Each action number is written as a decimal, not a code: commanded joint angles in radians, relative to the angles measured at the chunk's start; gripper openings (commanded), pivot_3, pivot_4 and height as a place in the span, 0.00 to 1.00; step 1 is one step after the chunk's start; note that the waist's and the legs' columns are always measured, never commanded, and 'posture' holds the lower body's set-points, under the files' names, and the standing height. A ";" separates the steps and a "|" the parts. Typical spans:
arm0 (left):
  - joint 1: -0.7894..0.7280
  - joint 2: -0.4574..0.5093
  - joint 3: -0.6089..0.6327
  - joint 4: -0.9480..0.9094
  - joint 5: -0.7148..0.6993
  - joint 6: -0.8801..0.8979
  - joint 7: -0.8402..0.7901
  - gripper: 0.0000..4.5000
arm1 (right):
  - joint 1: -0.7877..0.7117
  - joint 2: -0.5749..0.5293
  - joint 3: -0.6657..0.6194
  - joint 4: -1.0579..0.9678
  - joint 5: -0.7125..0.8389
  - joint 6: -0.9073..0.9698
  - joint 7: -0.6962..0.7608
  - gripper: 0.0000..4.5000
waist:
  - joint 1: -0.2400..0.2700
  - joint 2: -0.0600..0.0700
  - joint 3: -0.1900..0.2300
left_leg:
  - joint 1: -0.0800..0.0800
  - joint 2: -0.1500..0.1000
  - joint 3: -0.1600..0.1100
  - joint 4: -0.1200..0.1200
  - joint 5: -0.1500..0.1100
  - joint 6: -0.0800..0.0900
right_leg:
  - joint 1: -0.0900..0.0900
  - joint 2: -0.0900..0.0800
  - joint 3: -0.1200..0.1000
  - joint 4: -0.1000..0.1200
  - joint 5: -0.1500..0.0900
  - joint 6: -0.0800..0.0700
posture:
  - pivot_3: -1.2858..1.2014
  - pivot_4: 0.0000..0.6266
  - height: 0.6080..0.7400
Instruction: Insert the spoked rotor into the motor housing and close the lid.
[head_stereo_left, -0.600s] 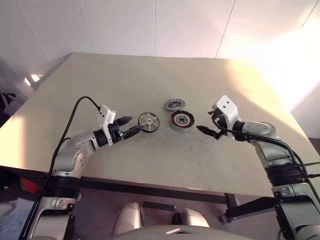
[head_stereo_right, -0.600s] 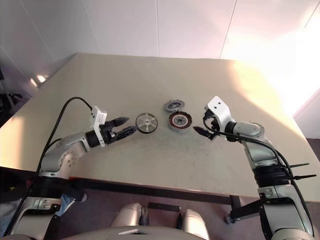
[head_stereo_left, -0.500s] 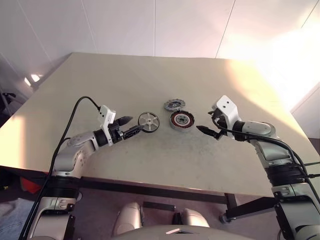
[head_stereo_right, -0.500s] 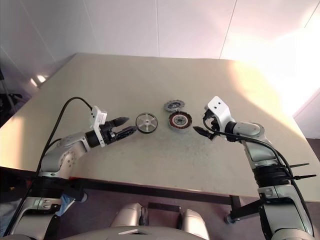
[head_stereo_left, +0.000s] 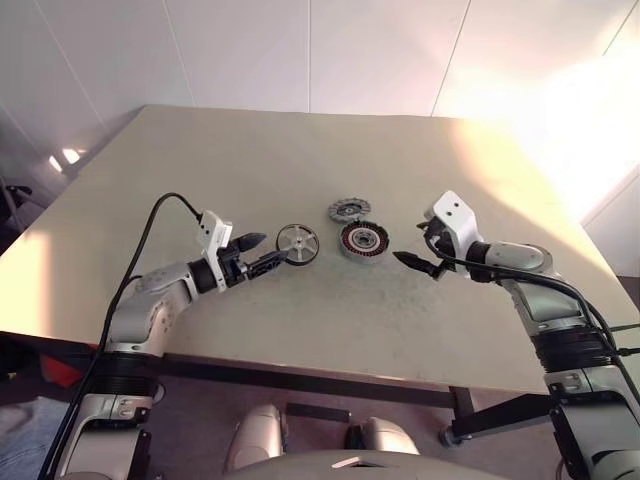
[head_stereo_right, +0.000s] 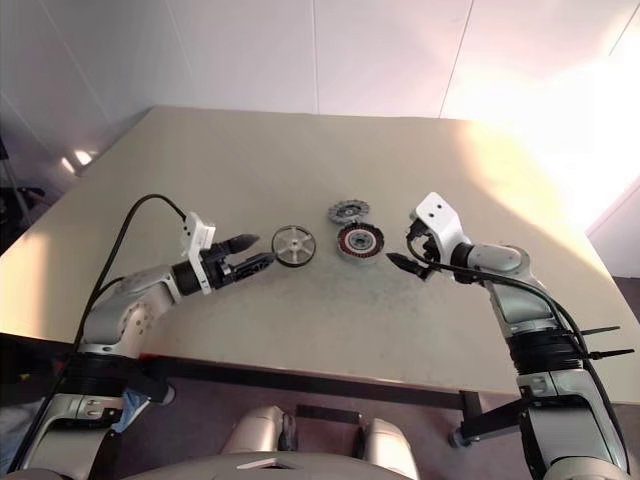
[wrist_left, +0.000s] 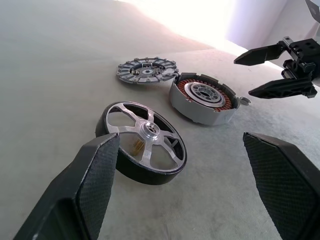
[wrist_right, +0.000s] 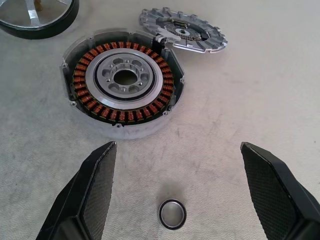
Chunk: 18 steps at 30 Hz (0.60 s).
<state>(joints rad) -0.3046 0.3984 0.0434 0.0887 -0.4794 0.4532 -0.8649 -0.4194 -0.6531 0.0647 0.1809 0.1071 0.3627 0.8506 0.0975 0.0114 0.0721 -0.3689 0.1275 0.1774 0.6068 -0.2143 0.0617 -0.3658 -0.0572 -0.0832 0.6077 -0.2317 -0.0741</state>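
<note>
Spoked rotor (wrist_left: 142, 144) lies tilted, hub up, beside the motor housing (wrist_left: 202, 98); both grippers' jaws gape wide, empty.

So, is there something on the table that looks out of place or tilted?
Three things. The spoked rotor lies tilted, one edge raised off the table. A small dark ring lies loose on the table in front of the motor housing, between the right tool's open fingers. The lid lies tilted against the housing's edge.

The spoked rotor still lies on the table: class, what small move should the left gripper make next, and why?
Probably ease forward and close. The left gripper is open, the spoked rotor lies tilted by one finger, and the motor housing beside it is empty.
</note>
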 joint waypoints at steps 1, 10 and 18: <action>-0.026 -0.008 0.002 -0.006 0.006 -0.025 0.004 0.93 | -0.061 -0.065 0.066 -0.035 -0.091 -0.078 0.037 0.99 | 0.000 0.000 0.000 | 0.000 0.000 0.000 0.000 0.000 0.000 | 0.000 0.000 0.000 0.000 0.000 0.000 | 0.52 0.00 1.00; -0.037 -0.022 -0.001 0.007 0.015 -0.034 0.006 0.93 | -0.257 -0.091 0.272 0.129 -0.278 -0.372 0.191 0.99 | -0.002 0.000 0.000 | 0.000 0.000 0.000 0.001 0.000 0.000 | -0.001 0.000 0.000 0.001 0.000 0.000 | 0.52 0.00 1.00; 0.010 -0.027 0.016 -0.042 0.009 -0.032 0.038 0.93 | -0.420 0.010 0.400 0.390 -0.392 -0.620 0.253 0.99 | -0.003 0.000 0.000 | -0.002 0.000 0.000 0.003 -0.001 0.001 | -0.001 0.000 0.000 0.002 0.000 0.000 | 0.52 0.00 1.00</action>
<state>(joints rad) -0.2996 0.3661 0.0386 0.0958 -0.4605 0.4340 -0.8349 -0.7983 -0.6458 0.4585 0.5361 -0.2617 -0.2032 1.0979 0.0945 0.0114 0.0721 -0.3709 0.1278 0.1774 0.6102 -0.2152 0.0633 -0.3669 -0.0572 -0.0832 0.6096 -0.2315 -0.0745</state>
